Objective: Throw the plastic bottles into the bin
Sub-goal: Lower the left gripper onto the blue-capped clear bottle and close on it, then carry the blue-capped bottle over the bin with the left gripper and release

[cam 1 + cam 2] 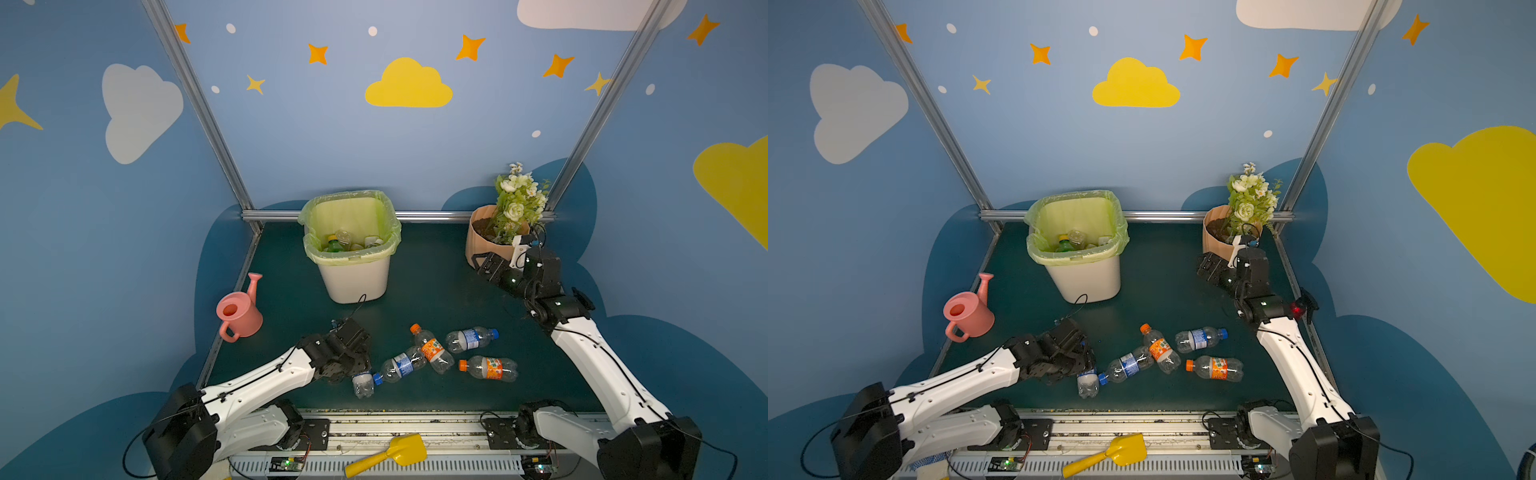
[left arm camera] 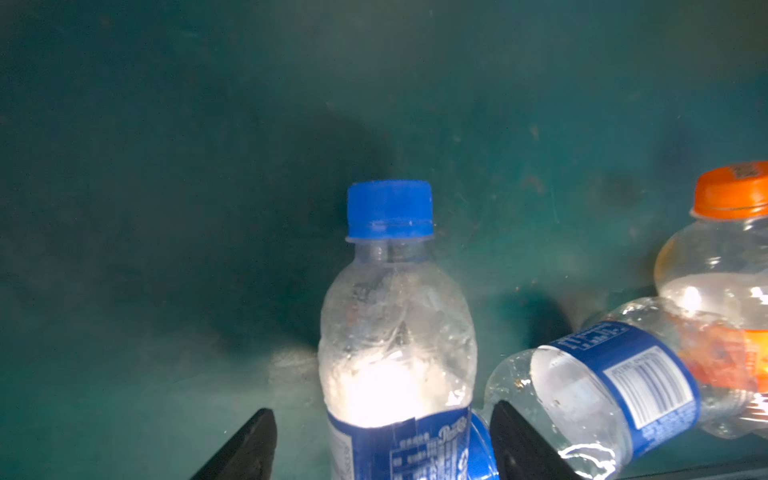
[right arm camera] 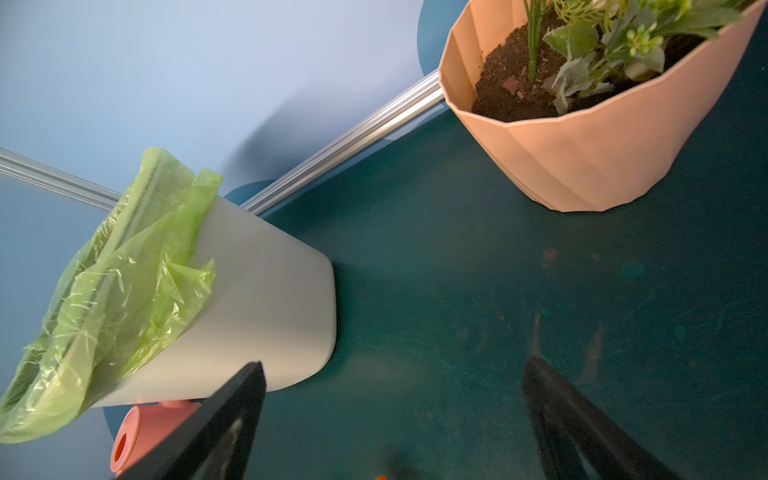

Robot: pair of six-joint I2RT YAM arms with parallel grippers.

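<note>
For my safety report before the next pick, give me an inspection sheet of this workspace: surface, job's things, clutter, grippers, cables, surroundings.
Surface: dark green table mat, no spill seen.
Job's things: off-white square plastic bin with light-green bag, upright, green bottle and others inside; five clear plastic bottles outside it.
Clutter: pink watering can, peach ribbed flower pot, yellow toy shovel on the front rail.
Grippers: left gripper open, astride a blue-capped bottle; right gripper open, empty, near the pot.
Cables: black cable loop before the bin's base.
Surroundings: blue walls with clouds and stars; aluminium frame.
</note>
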